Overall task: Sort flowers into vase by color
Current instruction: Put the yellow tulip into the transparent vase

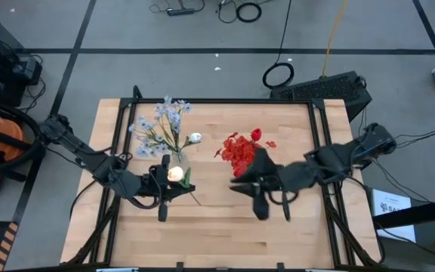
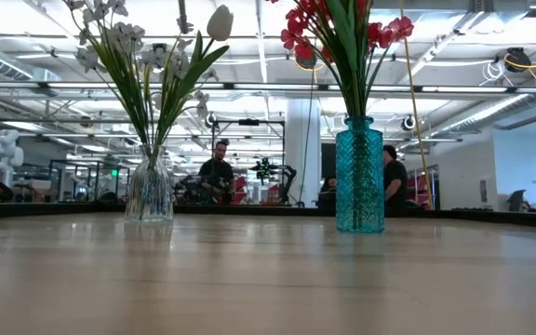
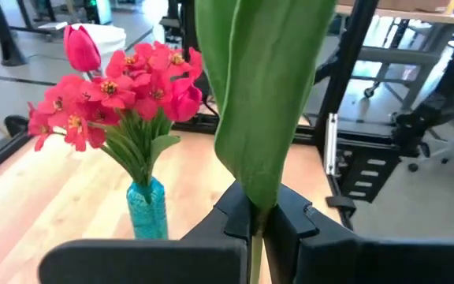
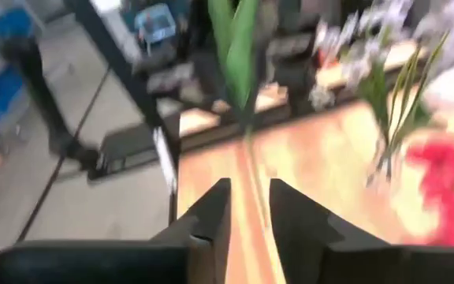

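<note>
My left gripper (image 1: pixel 175 184) is near the table's middle, just near-side of the clear vase (image 2: pixel 149 191), and is shut on a flower with a cream bud (image 1: pixel 175 174). That vase holds pale blue-white sprays (image 1: pixel 165 121) and a white bud (image 2: pixel 220 20). A teal vase (image 2: pixel 359 177) stands to its right, with red flowers (image 1: pixel 240 151) in it. My right gripper (image 4: pixel 249 197) hovers just near-side of the red flowers, nearly shut, pointing toward the left gripper. The low view shows neither gripper. My left gripper pinches the flower's green stem (image 3: pixel 255 225) between its two fingers, just below a broad green leaf (image 3: pixel 262 95). The fingers come in level and lie across the stem. The flower stands upright, bud on top, and its stem (image 1: pixel 195 199) hangs below the fingers, off the table.
Black frame rails (image 1: pixel 319 143) run along the table's left, far and right sides. The two vases stand side by side in the far half of the table. Bare wood (image 1: pixel 217 234) lies across the near half. People (image 2: pixel 217 172) stand in the room beyond the far edge.
</note>
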Available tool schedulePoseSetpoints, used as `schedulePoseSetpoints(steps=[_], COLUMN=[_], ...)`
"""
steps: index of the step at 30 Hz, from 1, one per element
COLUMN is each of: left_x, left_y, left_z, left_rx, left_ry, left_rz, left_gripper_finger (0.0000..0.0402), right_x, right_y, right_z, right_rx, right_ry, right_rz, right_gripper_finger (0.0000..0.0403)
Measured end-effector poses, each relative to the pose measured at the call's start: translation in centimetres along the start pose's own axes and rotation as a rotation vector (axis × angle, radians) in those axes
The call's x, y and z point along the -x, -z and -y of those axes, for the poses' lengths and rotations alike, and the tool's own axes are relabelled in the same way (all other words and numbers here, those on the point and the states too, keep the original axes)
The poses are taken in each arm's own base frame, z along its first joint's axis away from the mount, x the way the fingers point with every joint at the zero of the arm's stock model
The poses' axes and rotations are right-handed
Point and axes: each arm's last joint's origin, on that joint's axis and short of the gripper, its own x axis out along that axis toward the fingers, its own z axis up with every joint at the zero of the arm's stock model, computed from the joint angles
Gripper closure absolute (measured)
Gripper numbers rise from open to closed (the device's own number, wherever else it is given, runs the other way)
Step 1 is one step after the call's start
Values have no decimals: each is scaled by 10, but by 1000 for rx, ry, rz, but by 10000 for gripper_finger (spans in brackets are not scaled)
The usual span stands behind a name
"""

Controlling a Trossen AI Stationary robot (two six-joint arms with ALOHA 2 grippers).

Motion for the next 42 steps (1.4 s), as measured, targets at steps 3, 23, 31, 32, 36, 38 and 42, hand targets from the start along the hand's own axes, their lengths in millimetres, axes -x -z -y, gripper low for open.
schedulePoseSetpoints(steps=[3,23,31,32,36,38,42], left_x=[-7,-32,-34,-34,-34,-34,-34], left_y=[3,9,7,7,7,7,7], left_z=[0,-28,-33,-33,-34,-34,-34], left_rx=[-7,35,44,44,40,39,36], left_ry=[-38,-125,-127,-128,-145,-152,-154], left_rz=[-6,-82,-83,-84,-78,-76,-76], left_gripper_finger=[384,385,385,385,385,385,385], right_x=[12,1,19,20,29,34,44], right_y=[12,167,209,212,224,231,245], right_z=[-7,24,108,119,155,170,193], right_rx=[-4,-88,19,29,73,78,66], right_ry=[-7,-30,-119,-131,-135,-125,-118], right_rz=[-82,-272,-120,-90,63,121,178], right_gripper_finger=[345,402,403,403,403,403,403])
